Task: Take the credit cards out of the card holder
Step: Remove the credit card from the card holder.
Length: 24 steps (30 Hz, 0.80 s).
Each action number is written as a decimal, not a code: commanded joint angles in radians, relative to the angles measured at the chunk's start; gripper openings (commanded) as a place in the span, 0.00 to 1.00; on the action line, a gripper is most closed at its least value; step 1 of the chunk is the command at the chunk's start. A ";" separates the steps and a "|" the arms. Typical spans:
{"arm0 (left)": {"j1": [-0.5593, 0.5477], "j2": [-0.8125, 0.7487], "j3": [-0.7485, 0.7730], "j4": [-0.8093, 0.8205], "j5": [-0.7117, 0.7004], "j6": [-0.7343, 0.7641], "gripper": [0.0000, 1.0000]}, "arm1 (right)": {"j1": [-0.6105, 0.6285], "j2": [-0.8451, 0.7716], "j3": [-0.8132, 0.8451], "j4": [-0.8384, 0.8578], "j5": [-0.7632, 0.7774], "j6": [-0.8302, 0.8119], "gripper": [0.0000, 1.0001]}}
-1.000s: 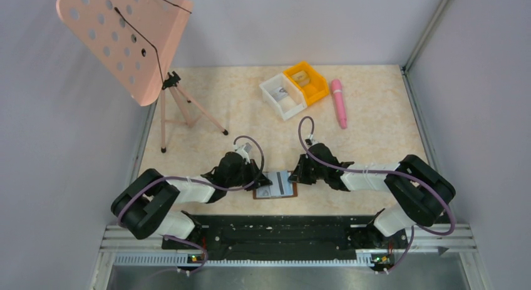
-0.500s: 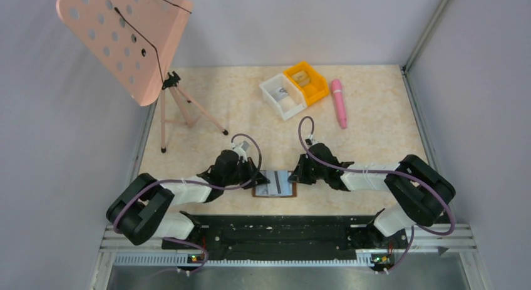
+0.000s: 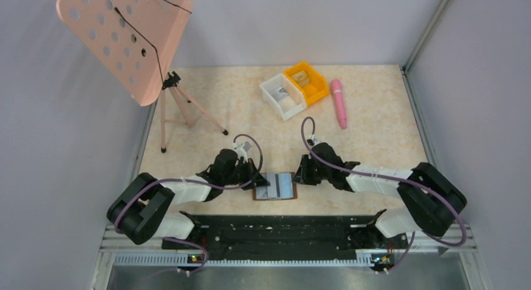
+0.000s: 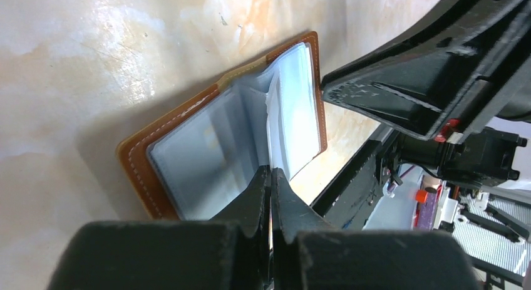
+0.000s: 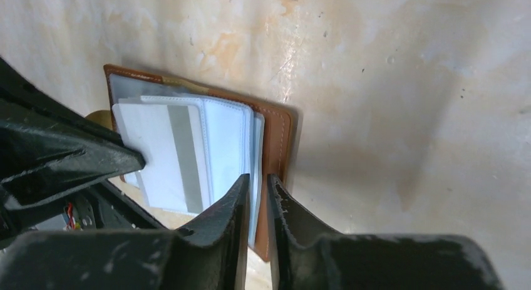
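Top external: shows the card holder (image 3: 275,186) spread open, brown cover down, on the counter (image 3: 376,139) near the front edge, midway between both arms and within reach of each.

Left wrist: finds the left end effector (image 4: 270,177) clenched tight, tips together at the fold beside an upright clear sleeve (image 4: 274,108). Cannot tell whether a leaf is nipped there or merely nudged. Looks placed to part the pages and bare the contents.

Right wrist: catches the right end effector (image 5: 257,180) parted by a narrow slit only, tips down at the holder's edge on that arm's side, over sleeve ends and brown rim. Shows no firm grasp. Seems meant to pin that half flat and stop the holder sliding. Also shows a credit card (image 5: 159,155), whitish with a grey stripe, on the top page, one edge against the left tips. Cannot tell whether in a sleeve or on it.

Reads as early: card not yet drawn free of the holder.
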 commanded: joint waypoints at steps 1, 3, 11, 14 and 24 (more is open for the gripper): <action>0.005 0.019 0.026 0.052 0.039 0.036 0.00 | -0.009 -0.123 0.043 -0.071 -0.005 -0.065 0.19; 0.006 0.023 0.020 0.089 0.051 0.028 0.00 | -0.009 -0.140 0.038 -0.040 -0.042 -0.075 0.22; 0.006 0.053 0.001 0.158 0.071 -0.002 0.00 | -0.010 -0.106 -0.013 0.154 -0.170 -0.075 0.28; 0.005 0.061 0.002 0.161 0.073 -0.014 0.00 | -0.009 -0.064 -0.001 0.186 -0.203 -0.075 0.22; 0.006 0.098 0.024 0.129 0.055 -0.019 0.11 | -0.009 0.073 0.009 0.240 -0.221 -0.038 0.17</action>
